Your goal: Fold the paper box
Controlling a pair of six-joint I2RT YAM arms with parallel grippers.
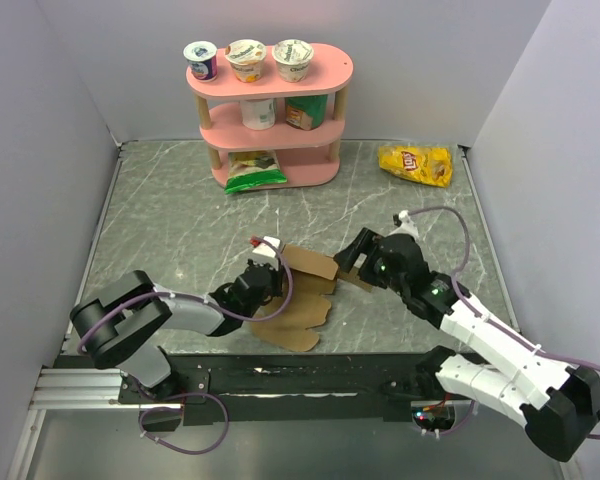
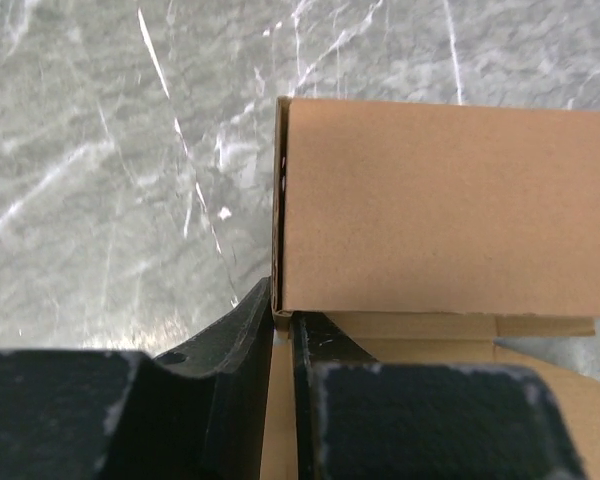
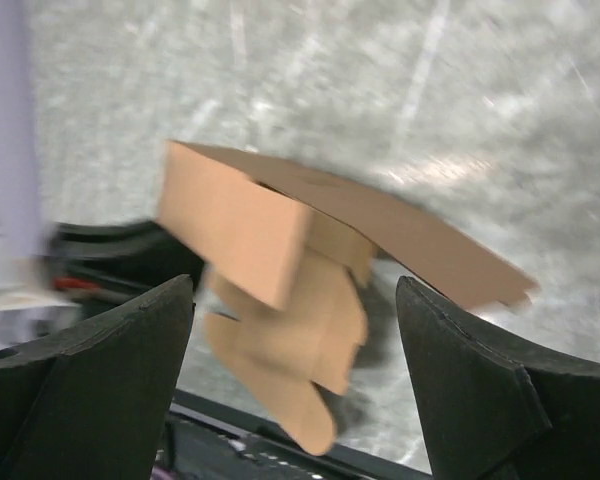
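The paper box (image 1: 302,305) is a brown cardboard sheet, partly folded, near the table's front middle. In the left wrist view one upright panel (image 2: 430,200) stands just beyond the fingers. My left gripper (image 1: 266,281) is at the sheet's left side; its jaws (image 2: 282,335) are pinched on a thin cardboard wall edge. My right gripper (image 1: 353,262) is at the box's right end and open. In the right wrist view the folded cardboard (image 3: 240,225) hangs blurred beyond the wide-apart fingers, and the gripper (image 3: 295,375) holds nothing.
A pink three-tier shelf (image 1: 270,75) with yogurt cups stands at the back. A green bag (image 1: 253,170) leans at its foot. A yellow chip bag (image 1: 415,165) lies at the back right. Grey walls close in both sides, and a black rail (image 1: 280,380) runs along the front.
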